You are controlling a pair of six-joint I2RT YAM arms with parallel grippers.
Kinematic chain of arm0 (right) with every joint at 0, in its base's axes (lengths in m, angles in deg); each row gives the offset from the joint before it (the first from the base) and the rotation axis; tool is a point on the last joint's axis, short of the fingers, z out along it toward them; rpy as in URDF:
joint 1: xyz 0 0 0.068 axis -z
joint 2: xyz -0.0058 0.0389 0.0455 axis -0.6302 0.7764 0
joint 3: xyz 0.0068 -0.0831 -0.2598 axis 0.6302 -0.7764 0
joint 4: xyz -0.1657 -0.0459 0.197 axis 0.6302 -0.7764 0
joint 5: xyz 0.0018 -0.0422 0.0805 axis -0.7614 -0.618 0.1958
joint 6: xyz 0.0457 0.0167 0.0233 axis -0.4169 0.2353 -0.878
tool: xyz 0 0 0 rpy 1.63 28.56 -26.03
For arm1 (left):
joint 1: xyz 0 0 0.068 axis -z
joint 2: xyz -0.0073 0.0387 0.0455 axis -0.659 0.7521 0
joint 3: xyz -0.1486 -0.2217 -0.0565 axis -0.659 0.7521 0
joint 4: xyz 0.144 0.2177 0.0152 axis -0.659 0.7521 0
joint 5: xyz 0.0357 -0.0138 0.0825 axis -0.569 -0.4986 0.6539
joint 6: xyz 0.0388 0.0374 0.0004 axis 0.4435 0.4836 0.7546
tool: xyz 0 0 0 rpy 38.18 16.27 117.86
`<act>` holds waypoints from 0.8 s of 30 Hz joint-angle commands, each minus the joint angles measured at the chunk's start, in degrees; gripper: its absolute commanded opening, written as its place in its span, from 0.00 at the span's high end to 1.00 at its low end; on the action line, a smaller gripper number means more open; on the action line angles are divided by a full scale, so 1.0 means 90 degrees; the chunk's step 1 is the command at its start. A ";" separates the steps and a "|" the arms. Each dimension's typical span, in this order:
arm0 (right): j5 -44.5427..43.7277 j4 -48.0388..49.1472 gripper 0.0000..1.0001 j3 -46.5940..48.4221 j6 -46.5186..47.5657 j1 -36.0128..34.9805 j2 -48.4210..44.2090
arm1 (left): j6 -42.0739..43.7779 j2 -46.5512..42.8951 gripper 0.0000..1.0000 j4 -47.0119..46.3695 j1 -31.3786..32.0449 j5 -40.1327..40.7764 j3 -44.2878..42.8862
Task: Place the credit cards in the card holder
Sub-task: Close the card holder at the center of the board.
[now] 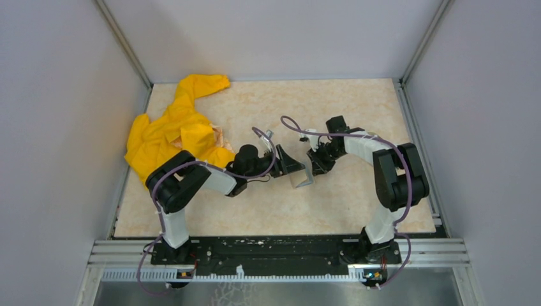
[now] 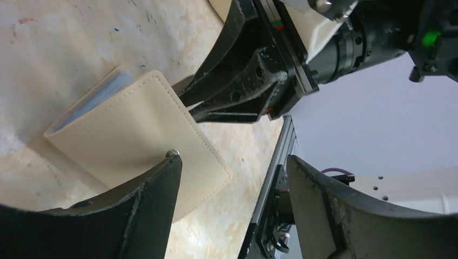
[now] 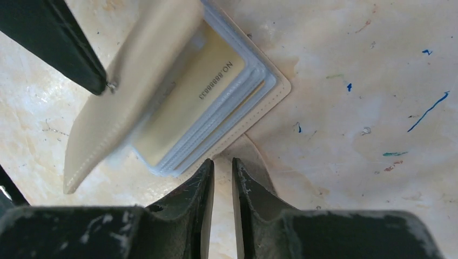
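The big flat table (image 1: 357,115) looks like speckled stone, with a crumpled yellow cloth (image 1: 169,131) at its left. In the middle lies the soft cream card holder (image 2: 135,135) with stitched edges. Its cover is tilted up over a credit card (image 3: 200,91) in clear ribbed sleeves. The left gripper (image 2: 232,157) is spread wide, one tip touching the cover, and the right gripper (image 3: 221,162) is pinched almost together by the holder's edge.

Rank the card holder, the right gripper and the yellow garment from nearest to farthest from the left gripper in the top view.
1. card holder: at the left gripper's fingertips, mid-table.
2. right gripper: just past the holder, further right.
3. yellow garment: farthest, towards the table's back left corner.
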 commanded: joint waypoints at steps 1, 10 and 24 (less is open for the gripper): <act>0.0335 0.0049 0.80 0.0216 -0.0141 -0.0016 -0.0348 | 0.0186 0.0332 0.23 0.0460 0.0072 -0.0219 -0.0492; 0.0795 0.0138 0.73 0.0177 -0.0203 0.0630 -0.1113 | 0.0232 0.0768 0.35 0.1136 0.0091 0.0066 -0.0846; 0.0930 -0.0157 0.64 0.0470 -0.0503 0.0694 -0.0619 | 0.0146 0.0989 0.63 0.1659 0.0091 0.0584 -0.0932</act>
